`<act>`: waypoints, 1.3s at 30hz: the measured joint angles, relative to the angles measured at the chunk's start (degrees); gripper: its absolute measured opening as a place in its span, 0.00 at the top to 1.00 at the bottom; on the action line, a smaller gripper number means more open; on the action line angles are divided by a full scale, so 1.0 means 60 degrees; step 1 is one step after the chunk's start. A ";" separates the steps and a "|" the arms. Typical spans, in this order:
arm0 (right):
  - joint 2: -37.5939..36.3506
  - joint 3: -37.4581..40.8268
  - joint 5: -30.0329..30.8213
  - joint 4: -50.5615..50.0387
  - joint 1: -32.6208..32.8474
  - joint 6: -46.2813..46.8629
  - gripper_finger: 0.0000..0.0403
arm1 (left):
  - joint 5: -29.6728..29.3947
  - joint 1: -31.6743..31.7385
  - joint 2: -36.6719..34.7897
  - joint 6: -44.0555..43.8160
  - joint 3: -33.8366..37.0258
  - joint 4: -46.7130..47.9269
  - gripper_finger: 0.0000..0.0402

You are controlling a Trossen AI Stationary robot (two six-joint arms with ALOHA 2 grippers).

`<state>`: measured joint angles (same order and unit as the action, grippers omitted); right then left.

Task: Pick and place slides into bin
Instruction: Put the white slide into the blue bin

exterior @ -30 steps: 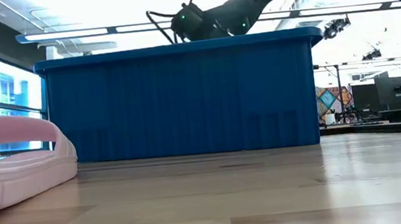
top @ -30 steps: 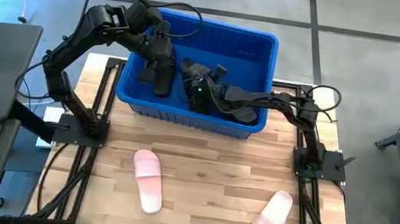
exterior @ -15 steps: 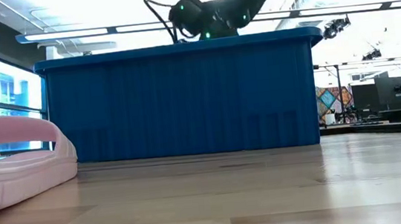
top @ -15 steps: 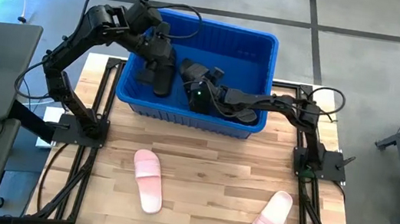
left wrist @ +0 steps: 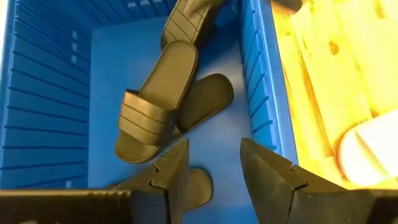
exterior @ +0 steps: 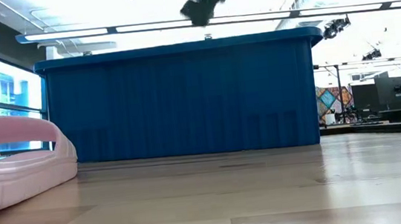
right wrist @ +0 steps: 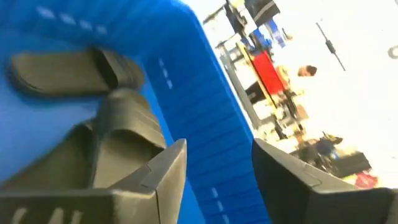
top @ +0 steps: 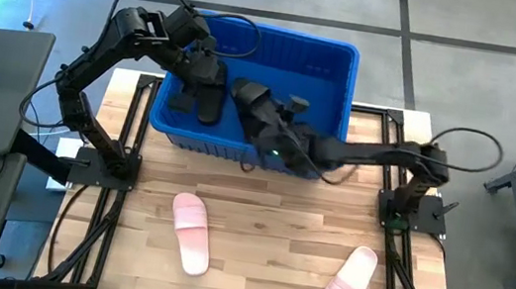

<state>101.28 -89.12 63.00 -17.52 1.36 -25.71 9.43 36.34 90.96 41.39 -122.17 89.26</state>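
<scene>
Black slides (left wrist: pixel 155 99) lay inside the blue bin (top: pixel 334 60), while two pink slides (top: pixel 191 233) stayed on the wooden table (top: pixel 277 227). Both the left gripper (left wrist: pixel 211 171) and right gripper (right wrist: pixel 214 162) hovered over the bin, jaws apart and empty.

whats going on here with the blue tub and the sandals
Two robot arms are loading slides into the blue bin. Black slides already lie inside it. The left gripper hangs open and empty over the bin's interior. The right gripper, also open and empty, is over the bin's front part, near its front wall. Two pink slides lie on the wooden table in front of the bin, not yet picked.
</scene>
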 joint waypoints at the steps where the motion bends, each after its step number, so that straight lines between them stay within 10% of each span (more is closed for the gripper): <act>1: -0.0226 0.0000 0.0010 -0.0140 0.0198 0.0038 0.58 | -0.0003 0.0000 0.0000 -0.0067 0.0000 0.0003 0.67; 10: -0.2022 -0.0010 -0.0402 -0.2092 0.1864 0.2315 0.61 | 0.0063 -0.0254 0.0000 -0.0234 0.0004 0.0106 0.67; 20: -0.2349 -0.0007 -0.4658 -0.6781 0.3285 0.8834 0.62 | 0.0063 -0.2263 0.0000 -0.0234 0.0004 0.0131 0.67; 28: -0.1295 0.0011 -0.3885 -0.7812 0.4650 1.1441 0.62 | -0.0592 -0.4725 0.0000 -0.1002 0.0007 0.0035 0.67; 39: -0.0485 0.0011 -0.1732 -0.7916 0.6361 1.3165 0.62 | -0.4764 -0.8278 0.0062 -0.5497 0.0985 0.0070 0.67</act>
<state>98.37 -89.06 52.61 -65.01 39.53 53.27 -19.16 -13.33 91.33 8.41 -116.26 89.67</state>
